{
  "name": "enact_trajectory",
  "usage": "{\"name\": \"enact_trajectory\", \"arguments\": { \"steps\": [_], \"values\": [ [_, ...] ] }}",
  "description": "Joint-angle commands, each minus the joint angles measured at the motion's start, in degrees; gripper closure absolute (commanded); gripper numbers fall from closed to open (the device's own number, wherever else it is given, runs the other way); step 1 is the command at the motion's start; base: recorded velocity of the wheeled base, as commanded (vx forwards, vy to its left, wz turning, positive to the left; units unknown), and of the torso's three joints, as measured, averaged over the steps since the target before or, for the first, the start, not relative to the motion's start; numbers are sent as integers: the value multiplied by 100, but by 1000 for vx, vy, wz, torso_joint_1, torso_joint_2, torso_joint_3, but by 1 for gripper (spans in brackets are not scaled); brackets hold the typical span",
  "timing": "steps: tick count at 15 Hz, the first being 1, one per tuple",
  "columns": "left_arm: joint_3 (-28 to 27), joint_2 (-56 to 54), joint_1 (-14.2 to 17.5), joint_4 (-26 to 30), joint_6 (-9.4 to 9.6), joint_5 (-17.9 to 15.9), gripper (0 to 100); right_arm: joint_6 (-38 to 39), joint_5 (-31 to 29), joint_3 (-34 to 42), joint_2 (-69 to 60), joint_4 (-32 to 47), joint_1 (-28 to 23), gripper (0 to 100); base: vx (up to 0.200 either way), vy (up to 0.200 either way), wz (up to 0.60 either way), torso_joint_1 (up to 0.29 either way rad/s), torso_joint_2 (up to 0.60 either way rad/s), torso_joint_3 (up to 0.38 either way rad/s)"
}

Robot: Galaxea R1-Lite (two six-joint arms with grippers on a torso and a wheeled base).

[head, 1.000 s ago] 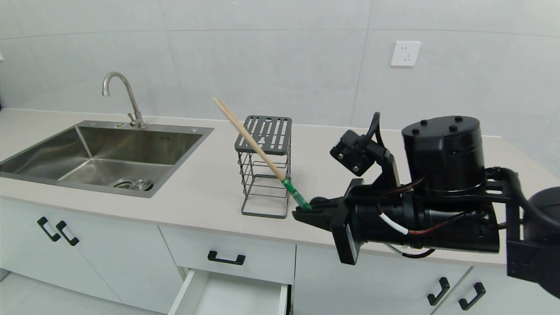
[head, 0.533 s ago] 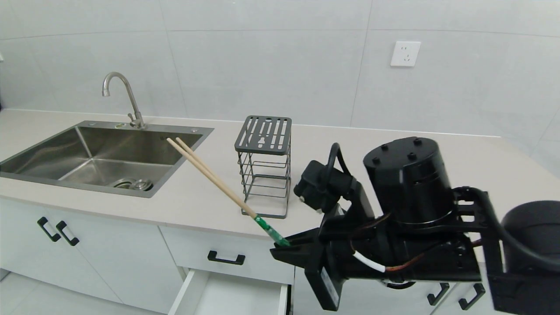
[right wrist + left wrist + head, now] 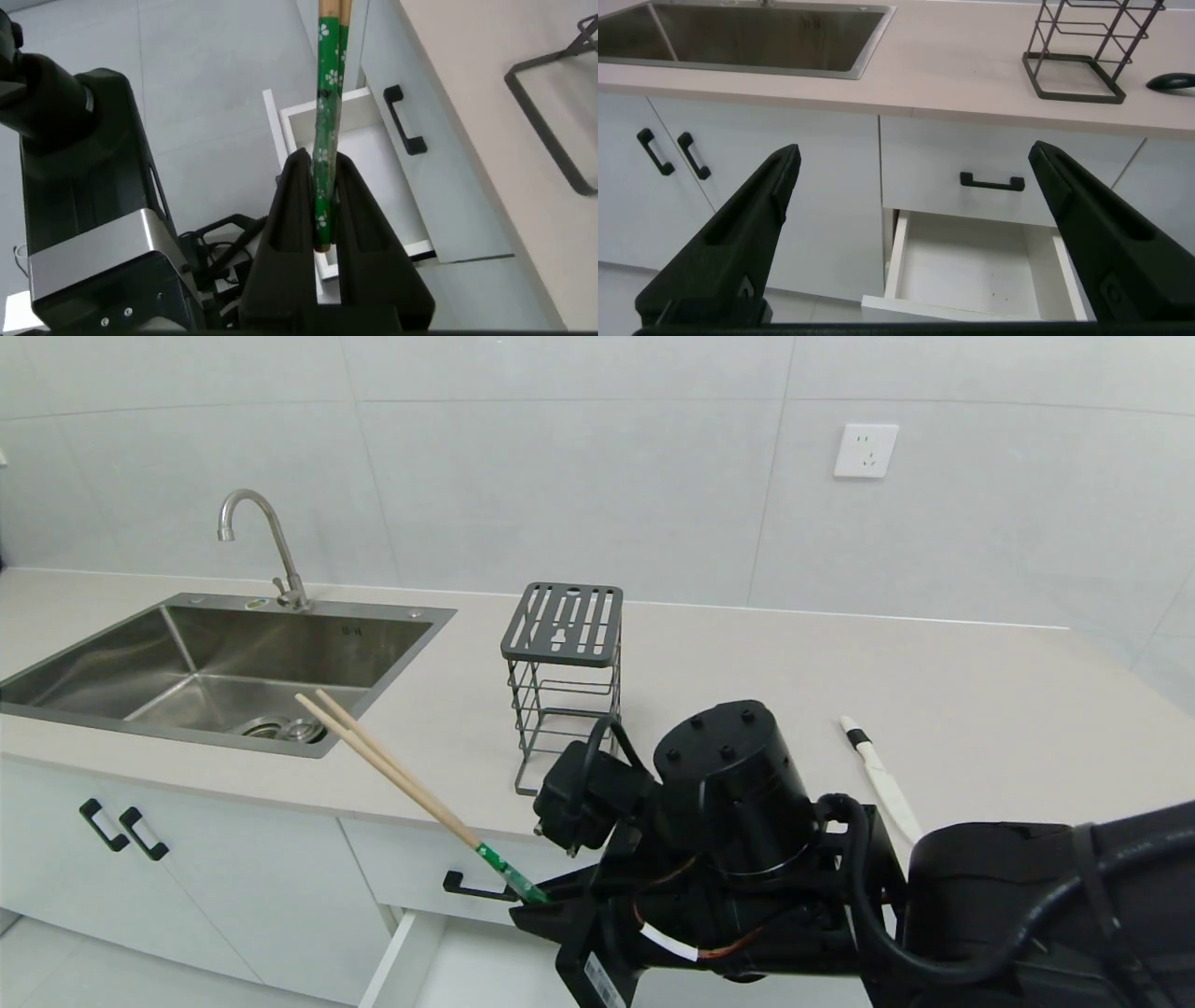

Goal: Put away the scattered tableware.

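Observation:
My right gripper [image 3: 534, 902] [image 3: 321, 161] is shut on the green flower-patterned ends of a pair of wooden chopsticks [image 3: 401, 780] [image 3: 329, 84]. It holds them in front of the counter edge, above the open white drawer [image 3: 485, 969] [image 3: 374, 191]. The chopsticks slant up and left toward the sink. A white utensil with a black band [image 3: 878, 773] lies on the counter to the right. My left gripper [image 3: 915, 154] is open, low in front of the cabinets, facing the open drawer [image 3: 980, 271], which looks bare inside.
A dark wire rack [image 3: 563, 683] [image 3: 1074, 65] stands on the counter behind the drawer. The steel sink [image 3: 215, 663] and tap [image 3: 266, 546] are at the left. A dark oval object [image 3: 1172, 82] lies on the counter beside the rack. Cabinet doors with black handles [image 3: 121, 826] flank the drawer.
My right gripper has carried the chopsticks down and leftward, from beside the rack to in front of the counter edge over the drawer. The arm's drop uncovered the white utensil.

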Motion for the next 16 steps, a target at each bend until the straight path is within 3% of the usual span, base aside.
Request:
{"name": "enact_trajectory", "arguments": {
  "steps": [1,6,9,16],
  "values": [
    [2,7,1,-2,-1,0,0,12,3,-3,155,1,18,100,0,0,0,0,0,0],
    [2,7,1,-2,-1,0,0,21,21,-100,726,71,-35,100,0,0,0,-8,17,14],
    [2,7,1,-2,-1,0,0,-41,3,-311,805,458,-9,100,0,0,0,-183,369,188],
    [2,7,1,-2,-1,0,0,-164,3,-522,849,537,-9,100,0,0,0,-172,344,175]
  ]
}}
